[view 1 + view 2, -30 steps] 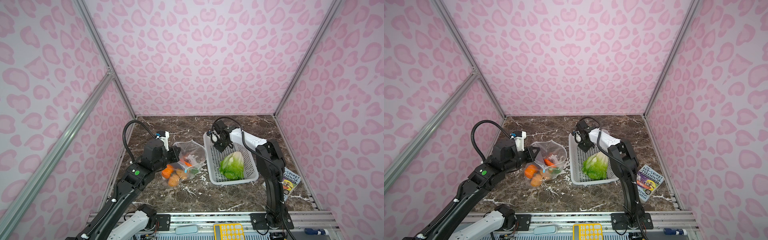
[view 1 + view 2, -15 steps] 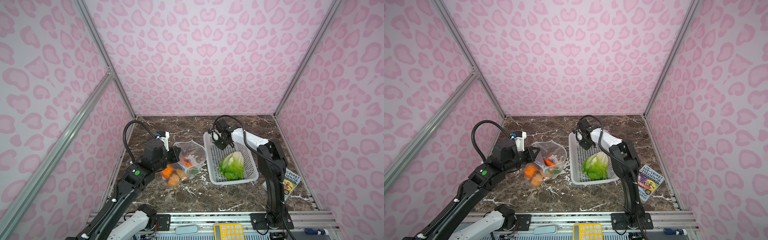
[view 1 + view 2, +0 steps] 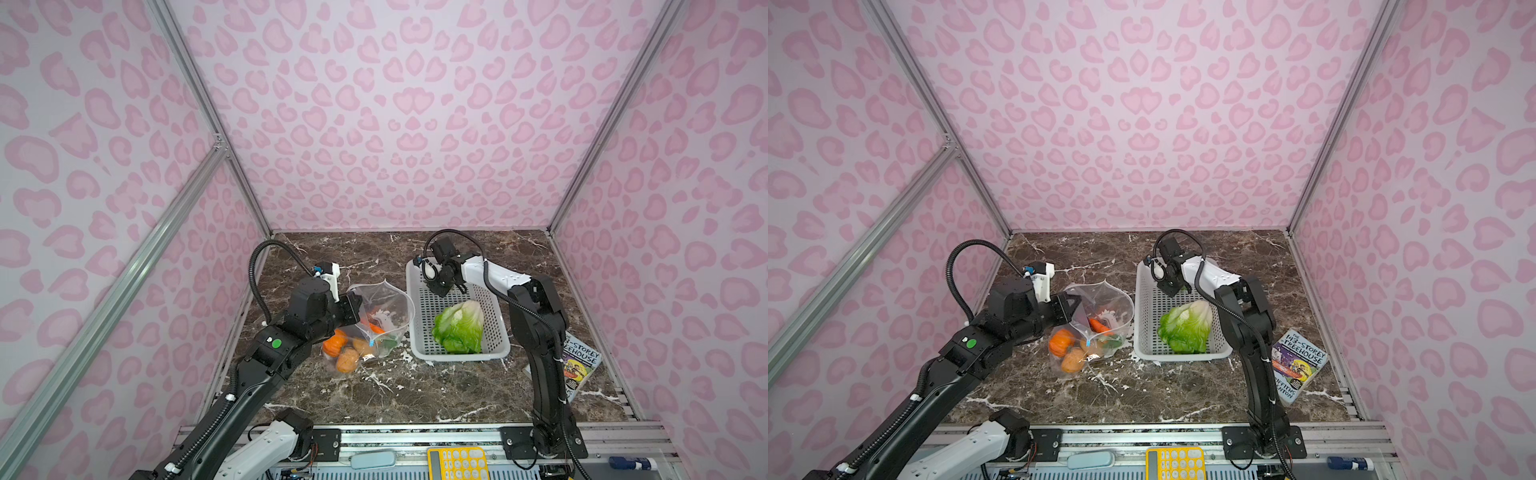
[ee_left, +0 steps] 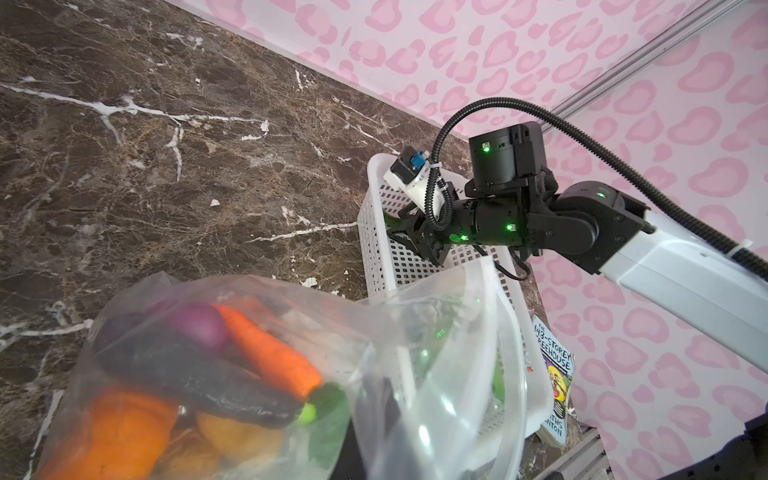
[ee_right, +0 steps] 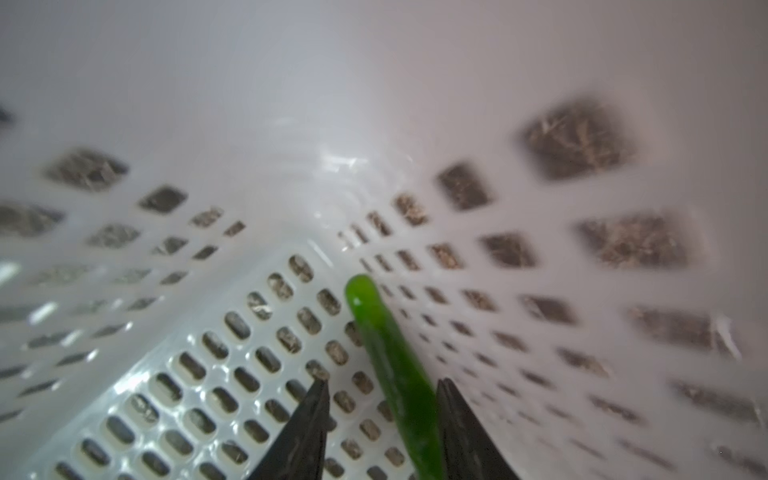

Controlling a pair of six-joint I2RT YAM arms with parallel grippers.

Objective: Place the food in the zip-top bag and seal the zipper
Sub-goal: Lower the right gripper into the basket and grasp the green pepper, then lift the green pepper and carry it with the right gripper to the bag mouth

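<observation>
The only readable print is on the book [image 3: 1299, 365] lying at the right edge of the table [image 3: 1142, 395]: "143-STOREY TREEHOUSE". The left wrist view also shows the letter ends "THS" and "NTON" below that title. A yellow calculator [image 3: 457, 463] sits on the front rail, its keys too small to read.

The left arm reaches forward from the near left with its wrist roughly level. The left gripper [image 3: 352, 309] is closed tight on the left rim of the clear bag [image 3: 384, 307]. The bag rests on the table just left of the white basket [image 3: 461, 357]. Its mouth gapes upward with the zipper unsealed, and the blue tab [image 3: 371, 343] is on the near side. Inside lie the carrot [image 4: 266, 349], purple onion [image 4: 199, 324], pumpkin [image 3: 336, 344] and 2 potatoes [image 3: 348, 360].

The right arm stands upright from its base with the elbow high and the forearm stretched to the basket's far end. There the right gripper [image 5: 382, 382] points down at the basket floor. Its jaws are partly apart, straddling a slim green piece [image 5: 386, 353] without clamping it. The cabbage [image 3: 459, 328] lies in the basket's near half.
</observation>
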